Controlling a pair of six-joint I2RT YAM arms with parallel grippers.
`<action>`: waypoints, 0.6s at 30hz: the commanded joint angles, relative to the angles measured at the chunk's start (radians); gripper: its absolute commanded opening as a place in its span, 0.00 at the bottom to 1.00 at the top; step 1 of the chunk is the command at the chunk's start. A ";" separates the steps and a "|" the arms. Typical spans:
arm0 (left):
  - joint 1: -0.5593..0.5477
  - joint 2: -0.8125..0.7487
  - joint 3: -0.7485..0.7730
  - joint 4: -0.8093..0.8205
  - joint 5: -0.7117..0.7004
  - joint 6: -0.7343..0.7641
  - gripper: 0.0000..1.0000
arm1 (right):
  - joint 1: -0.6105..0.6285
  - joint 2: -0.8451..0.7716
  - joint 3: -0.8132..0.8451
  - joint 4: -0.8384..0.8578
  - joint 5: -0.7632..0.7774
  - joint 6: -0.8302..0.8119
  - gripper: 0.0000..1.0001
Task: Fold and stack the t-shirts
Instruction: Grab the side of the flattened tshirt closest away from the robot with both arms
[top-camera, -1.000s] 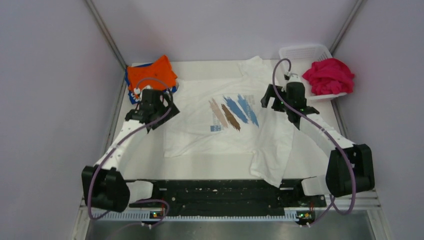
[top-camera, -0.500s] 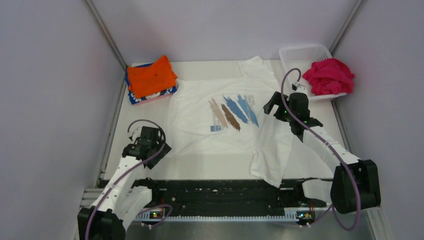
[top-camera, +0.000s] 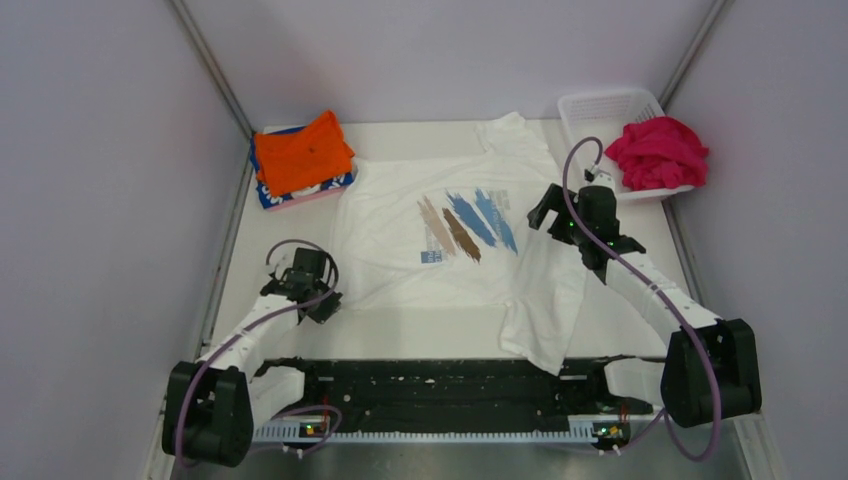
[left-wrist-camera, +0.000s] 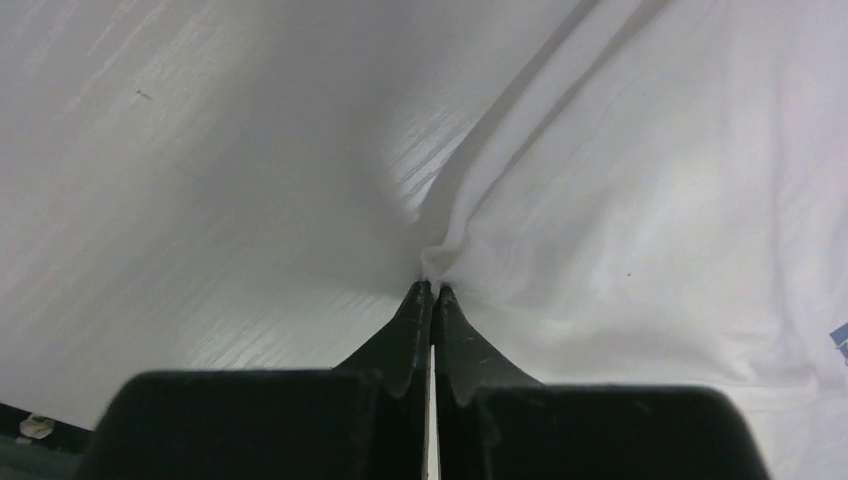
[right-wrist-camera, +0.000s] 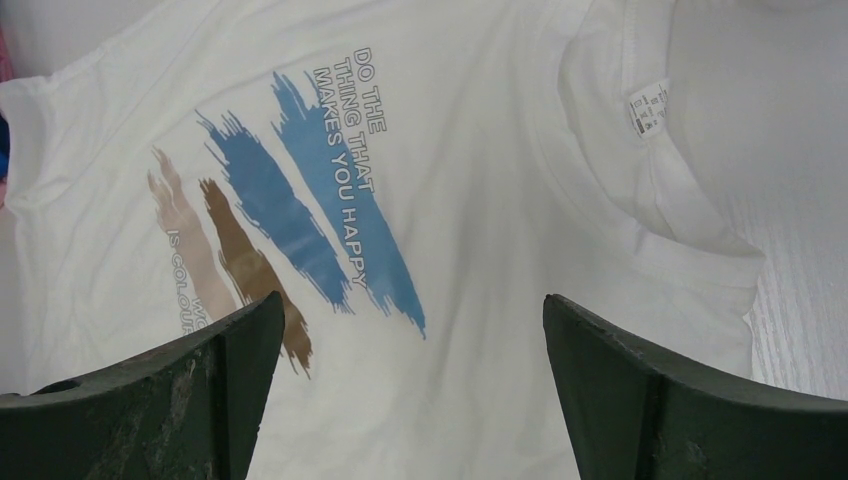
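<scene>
The white t-shirt (top-camera: 400, 250) with blue and brown brush strokes lies spread on the table, its right side folded over toward the near edge. My left gripper (top-camera: 322, 302) is at the shirt's near-left edge. In the left wrist view the left gripper (left-wrist-camera: 432, 288) is shut on a pinch of the white t-shirt (left-wrist-camera: 650, 200). My right gripper (top-camera: 546, 207) hovers open over the shirt's right part. The right wrist view shows this gripper (right-wrist-camera: 413, 300) with nothing between its fingers, above the print (right-wrist-camera: 300, 210). An orange t-shirt (top-camera: 302, 152) lies folded on a blue-patterned one (top-camera: 268, 196).
A white mesh basket (top-camera: 600, 105) stands at the back right with a magenta t-shirt (top-camera: 658, 152) bunched in it and hanging over its rim. Grey walls close in the table on three sides. The black arm rail (top-camera: 440, 385) runs along the near edge.
My left gripper came from beside the orange stack to the white shirt's near-left edge and shut on the cloth. The right gripper shifted slightly toward the near edge, then stayed open.
</scene>
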 joint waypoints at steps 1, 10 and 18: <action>-0.003 0.006 -0.030 0.095 0.023 -0.013 0.00 | 0.001 -0.014 -0.003 0.001 0.012 0.010 0.99; -0.001 -0.094 -0.006 0.047 -0.041 0.013 0.00 | 0.147 -0.054 0.036 -0.287 0.112 0.029 0.99; -0.001 -0.113 0.022 0.032 -0.017 0.080 0.00 | 0.307 -0.189 -0.020 -0.635 0.008 0.069 0.92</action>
